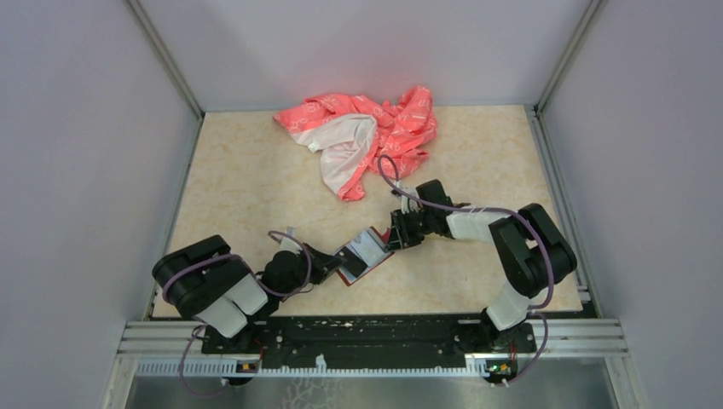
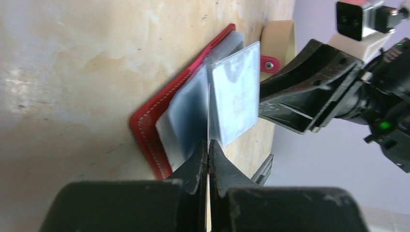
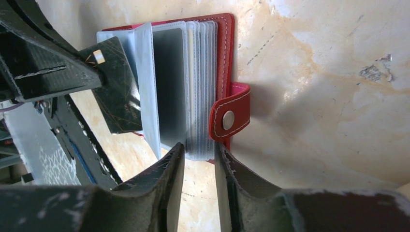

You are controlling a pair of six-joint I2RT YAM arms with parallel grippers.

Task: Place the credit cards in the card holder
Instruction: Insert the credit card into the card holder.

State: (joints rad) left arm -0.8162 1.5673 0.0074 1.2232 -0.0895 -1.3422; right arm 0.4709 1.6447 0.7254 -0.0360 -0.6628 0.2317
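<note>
The dark red card holder (image 1: 365,254) lies open on the table between both grippers. It also shows in the left wrist view (image 2: 147,126) and in the right wrist view (image 3: 225,48), with its snap tab (image 3: 229,120) and grey-blue sleeves fanned out. My left gripper (image 1: 331,266) is shut on one black credit card (image 3: 118,96), whose far end sits against an upright sleeve. In the left wrist view the card (image 2: 209,116) is edge-on between my shut fingertips (image 2: 209,147). My right gripper (image 1: 394,232) is open around the stack of sleeves at the holder's edge (image 3: 198,152). A dark grey card shows in one of the sleeves.
A pink-and-white patterned cloth (image 1: 362,136) lies crumpled at the back middle of the table. A curved beige piece shows just beyond the holder, by the right gripper's fingers (image 2: 295,96). Grey walls enclose the table on three sides.
</note>
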